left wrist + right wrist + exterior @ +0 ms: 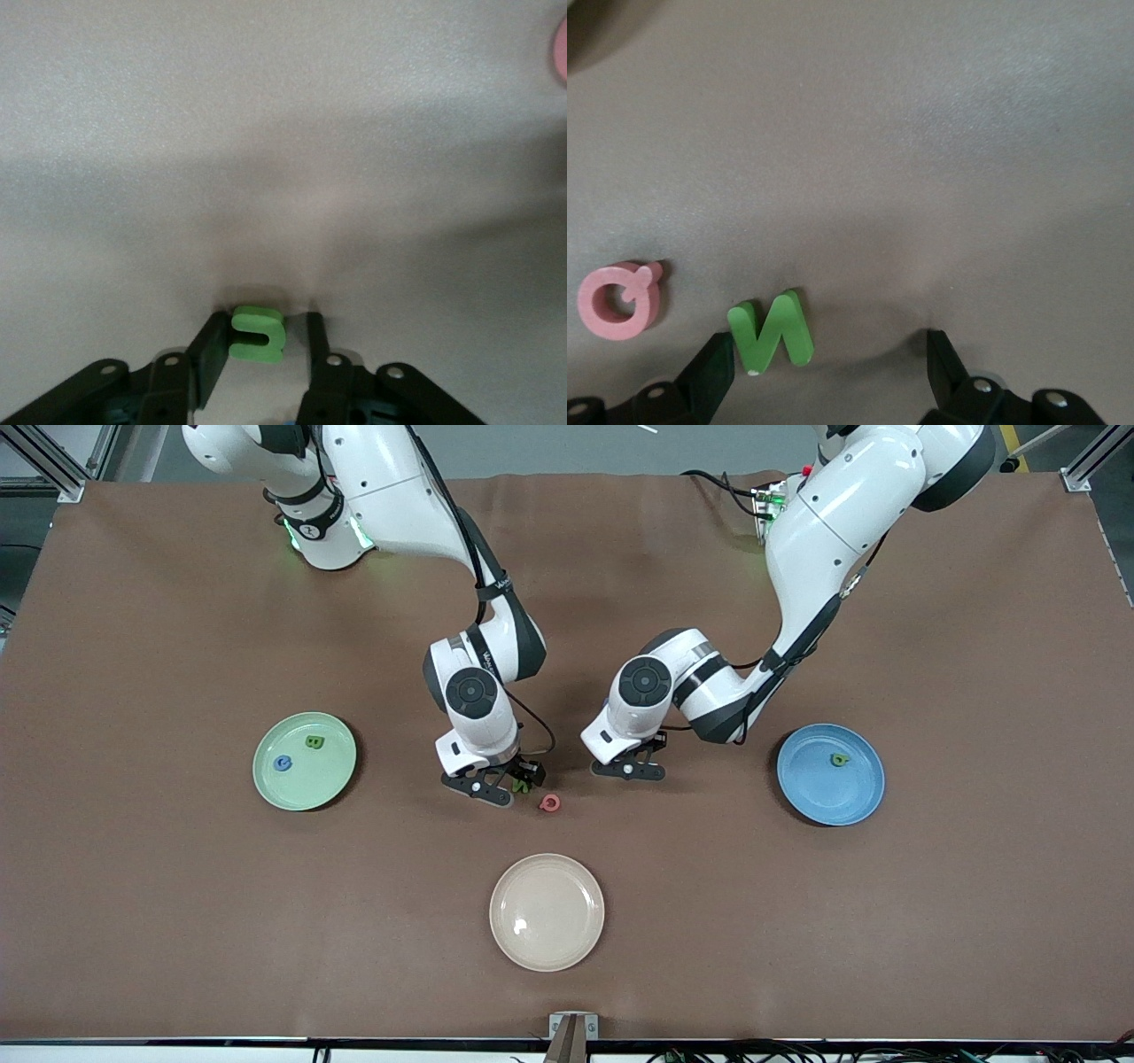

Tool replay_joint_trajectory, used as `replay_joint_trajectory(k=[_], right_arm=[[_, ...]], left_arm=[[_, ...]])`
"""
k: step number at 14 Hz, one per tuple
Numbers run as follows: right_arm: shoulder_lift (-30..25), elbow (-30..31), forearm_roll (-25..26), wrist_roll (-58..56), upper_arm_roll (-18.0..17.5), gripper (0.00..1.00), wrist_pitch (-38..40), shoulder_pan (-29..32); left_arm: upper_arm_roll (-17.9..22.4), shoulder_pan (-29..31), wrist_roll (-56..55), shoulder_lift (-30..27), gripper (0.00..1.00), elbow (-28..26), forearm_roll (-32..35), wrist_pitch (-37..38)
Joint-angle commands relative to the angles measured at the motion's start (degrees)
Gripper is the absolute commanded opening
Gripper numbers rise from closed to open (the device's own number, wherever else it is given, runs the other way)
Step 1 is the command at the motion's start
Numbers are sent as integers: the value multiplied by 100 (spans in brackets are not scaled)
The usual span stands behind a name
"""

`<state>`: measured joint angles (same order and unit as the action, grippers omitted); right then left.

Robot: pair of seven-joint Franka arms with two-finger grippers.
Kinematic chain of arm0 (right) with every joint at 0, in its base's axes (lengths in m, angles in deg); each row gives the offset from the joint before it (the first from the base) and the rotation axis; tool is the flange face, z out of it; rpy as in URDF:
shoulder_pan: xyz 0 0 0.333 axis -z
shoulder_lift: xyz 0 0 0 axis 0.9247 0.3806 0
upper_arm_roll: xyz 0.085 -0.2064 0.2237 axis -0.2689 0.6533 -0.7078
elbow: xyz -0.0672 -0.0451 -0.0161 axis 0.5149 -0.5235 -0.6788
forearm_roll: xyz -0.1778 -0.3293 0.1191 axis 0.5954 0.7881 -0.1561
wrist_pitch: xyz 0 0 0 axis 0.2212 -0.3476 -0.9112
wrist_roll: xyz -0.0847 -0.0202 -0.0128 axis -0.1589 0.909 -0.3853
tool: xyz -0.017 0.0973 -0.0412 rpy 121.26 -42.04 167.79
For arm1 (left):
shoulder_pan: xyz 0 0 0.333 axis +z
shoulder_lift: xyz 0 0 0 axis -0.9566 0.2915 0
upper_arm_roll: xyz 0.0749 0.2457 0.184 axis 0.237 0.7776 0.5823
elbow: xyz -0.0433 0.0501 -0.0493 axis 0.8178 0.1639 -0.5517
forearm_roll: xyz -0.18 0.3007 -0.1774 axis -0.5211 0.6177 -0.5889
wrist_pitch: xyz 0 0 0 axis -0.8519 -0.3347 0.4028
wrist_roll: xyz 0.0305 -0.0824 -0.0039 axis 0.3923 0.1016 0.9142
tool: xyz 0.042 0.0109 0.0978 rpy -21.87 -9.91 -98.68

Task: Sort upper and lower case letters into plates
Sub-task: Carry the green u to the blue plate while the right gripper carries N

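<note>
My left gripper (pixel 631 769) (pixel 264 320) is down at the table's middle, open, its fingers close on either side of a small light green letter (pixel 257 335). One finger touches the letter and a narrow gap shows at the other. My right gripper (pixel 507 779) (pixel 828 341) is low beside it, open wide, with a green N (pixel 521 783) (pixel 771 332) lying between its fingers next to one of them. The mint green plate (pixel 301 788) holds a blue letter (pixel 283 763) and a green letter (pixel 314 741). One green letter (pixel 839 759) lies on the blue plate (pixel 824 793).
A pink round letter with a tail (pixel 549 803) (pixel 620 301) lies on the brown mat just beside the N, slightly nearer the front camera. A cream-white plate (pixel 547 911) with nothing on it sits nearer the front camera, at the table's middle.
</note>
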<state>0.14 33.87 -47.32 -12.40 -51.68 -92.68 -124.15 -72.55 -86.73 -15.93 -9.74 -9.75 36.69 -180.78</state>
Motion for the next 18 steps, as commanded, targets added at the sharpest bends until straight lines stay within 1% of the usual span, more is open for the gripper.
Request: replay_joint_trajectory(k=[1, 2, 3, 5, 6, 7, 9, 10, 12, 13, 14, 16, 18], right_arm=[[131, -254, 50, 2, 9, 94, 2, -17], [132, -263, 59, -7, 9, 92, 2, -17], [140, -272, 76, -42, 17, 87, -6, -17], [149, -272, 111, -69, 18, 75, 2, -17], [149, -272, 112, -147, 18, 68, 2, -17], [149, -263, 112, -296, 18, 61, 2, -17], [149, -246, 112, -367, 18, 50, 2, -17], [149, -237, 112, -367, 18, 42, 2, -17], [141, -210, 112, -402, 18, 21, 46, 0], [123, -210, 112, -403, 18, 7, 81, 44], [114, -202, 112, -429, 26, 1, 81, 79], [-113, 78, 112, -717, 96, 0, 221, 167], [-525, 360, 112, -1288, 402, 0, 712, 211]], left_arm=[[81, -74, -174, 0, 26, -80, 116, 92], [81, -65, -165, -8, 24, -80, 116, 92], [81, -65, -165, -17, 19, -80, 116, 100], [81, -65, -174, -104, 12, -63, 116, 223], [72, -30, -165, -192, 10, -54, 125, 371], [72, -4, -147, -367, 6, -62, 125, 547], [55, 58, -77, -736, 4, -45, 125, 951], [54, 110, 10, -912, 4, -62, 125, 1136], [20, 417, 413, -1246, 4, -132, 107, 1496], [2, 549, 607, -1413, 4, -237, 107, 1541], [-7, 690, 783, -1536, 4, -360, 99, 1542], [-33, 1049, 1300, -1695, 4, -580, 98, 1533], [-130, 1497, 1854, -1818, 5, -774, 107, 1472]])
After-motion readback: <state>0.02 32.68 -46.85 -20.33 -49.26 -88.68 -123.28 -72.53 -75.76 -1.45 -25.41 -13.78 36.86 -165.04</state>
